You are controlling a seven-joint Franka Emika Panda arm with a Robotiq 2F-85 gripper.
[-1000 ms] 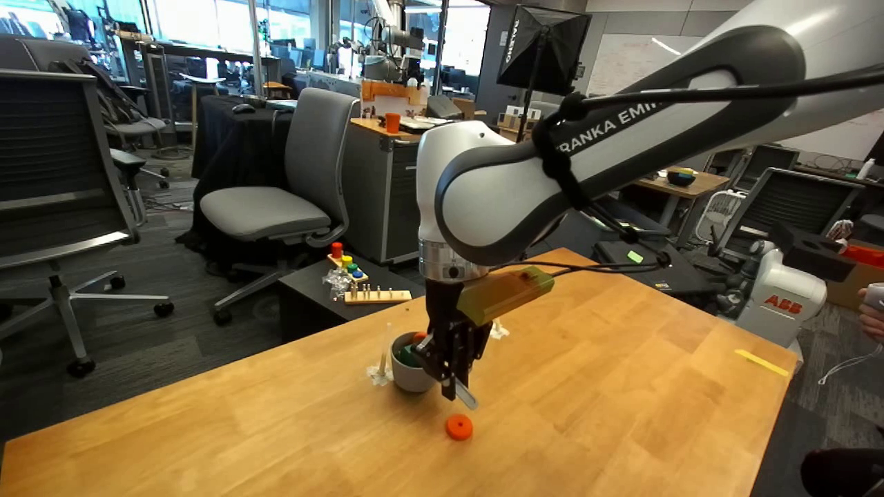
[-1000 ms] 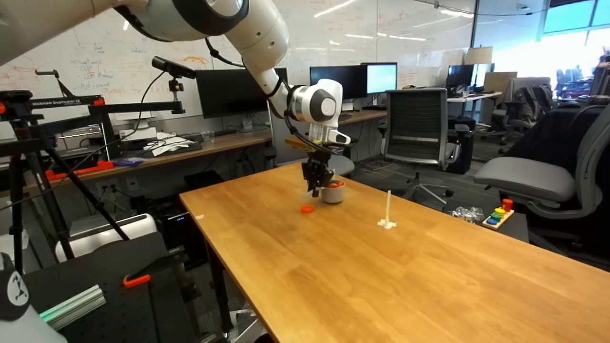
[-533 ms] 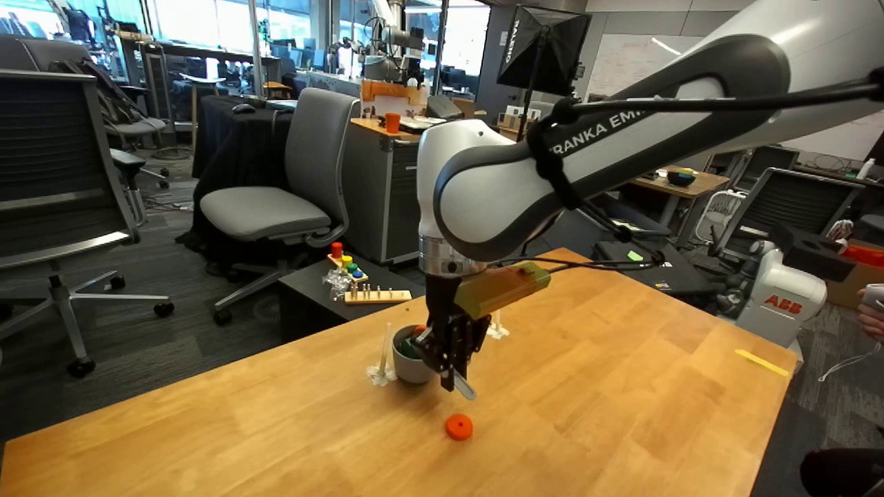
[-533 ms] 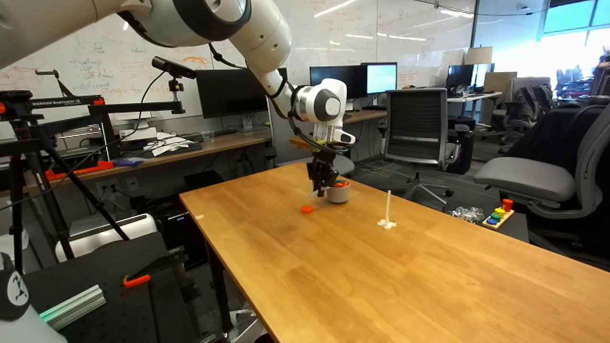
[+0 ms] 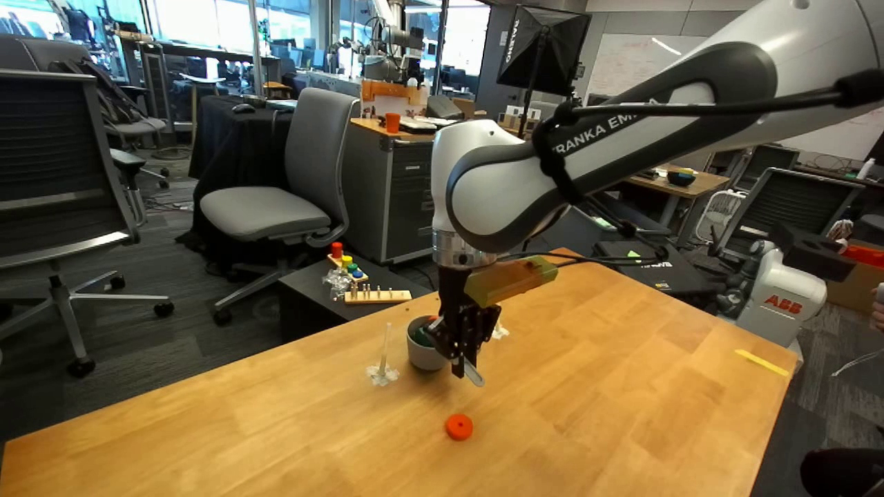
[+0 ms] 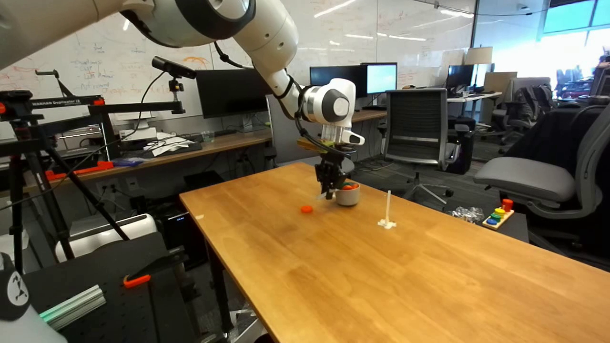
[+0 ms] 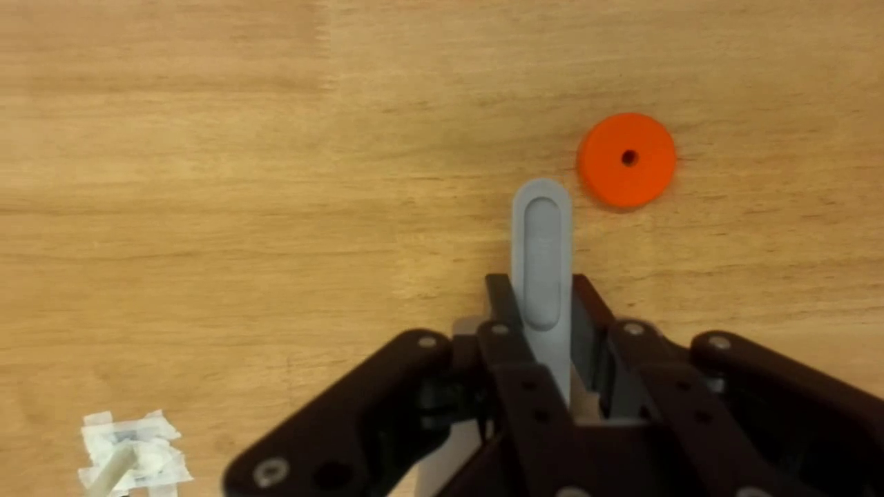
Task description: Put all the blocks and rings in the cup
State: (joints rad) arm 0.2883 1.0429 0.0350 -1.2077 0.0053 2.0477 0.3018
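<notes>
The grey cup shows in both exterior views, upright, with orange and green pieces inside. Its pale grey handle sticks out from between my fingers in the wrist view. My gripper is shut on that handle and hides part of the cup; it also shows in both exterior views. I cannot tell whether the cup touches the table. A round orange ring with a small hole lies flat on the table, beyond the handle tip and to its right in the wrist view.
A thin pale stick stands taped to the wooden table near the cup; its taped base shows in the wrist view. A second tape patch lies behind the gripper. A peg board sits on a black side stand.
My gripper and the cup have moved together, up and rightward in one exterior picture and rightward in the opposite one. The orange ring on the table has not moved.
</notes>
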